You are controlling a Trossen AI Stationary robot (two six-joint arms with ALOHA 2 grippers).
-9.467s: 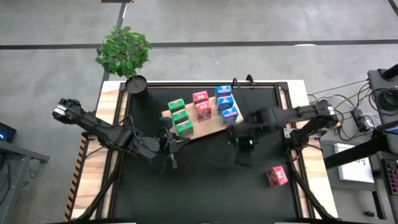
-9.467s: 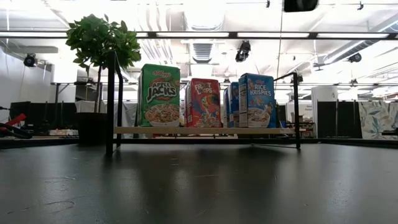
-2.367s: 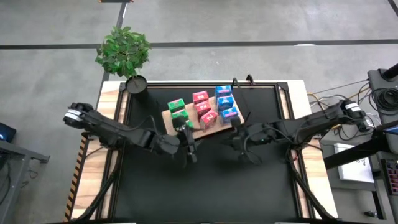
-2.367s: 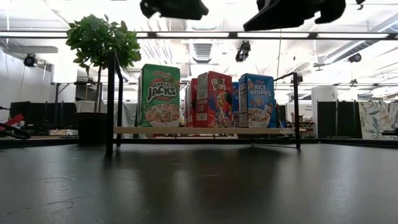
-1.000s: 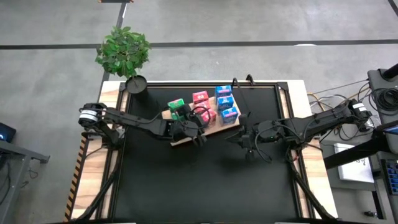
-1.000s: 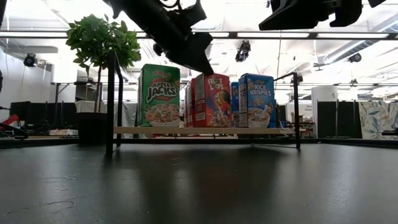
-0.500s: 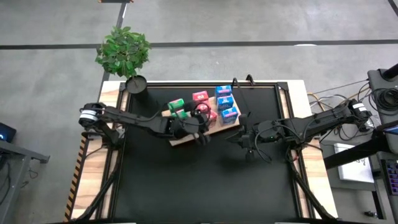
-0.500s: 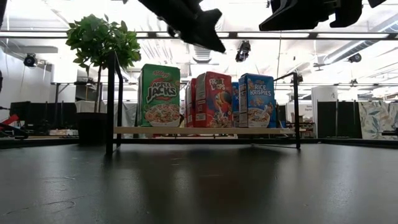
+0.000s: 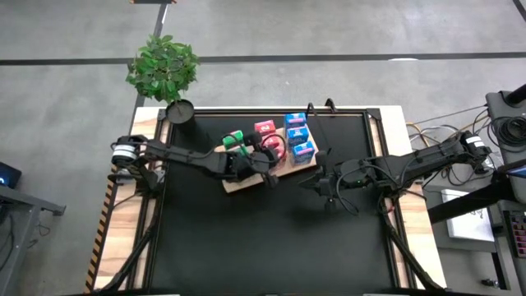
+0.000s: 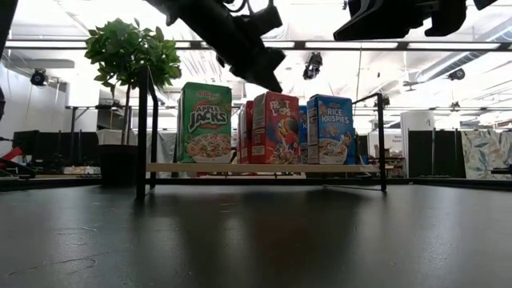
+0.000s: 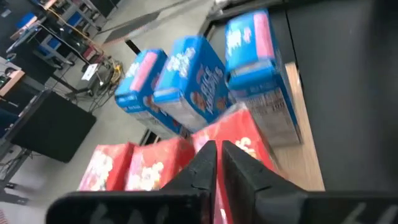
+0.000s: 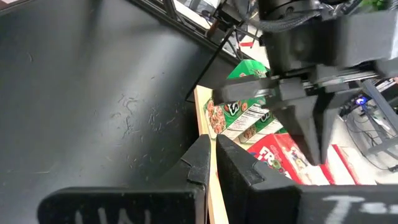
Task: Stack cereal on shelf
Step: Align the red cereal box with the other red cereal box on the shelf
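1. The left gripper (image 9: 265, 167) hangs over the middle of the shelf (image 9: 233, 182), fingers nearly together and holding nothing, above the red cereal boxes (image 11: 245, 146).
2. The blue boxes (image 9: 297, 136) stand at 3 o'clock of it, the green boxes (image 10: 205, 122) at 9 o'clock.
3. The right gripper (image 9: 327, 192) waits above the black mat (image 9: 271, 238), fingers almost together, empty.
4. A potted plant (image 9: 164, 70) stands at 10 o'clock of the shelf.

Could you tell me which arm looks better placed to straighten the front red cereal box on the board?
Probably the left. The left gripper hangs directly over the red boxes on the wooden board, fingers shut. The right gripper waits off the board over the black mat.
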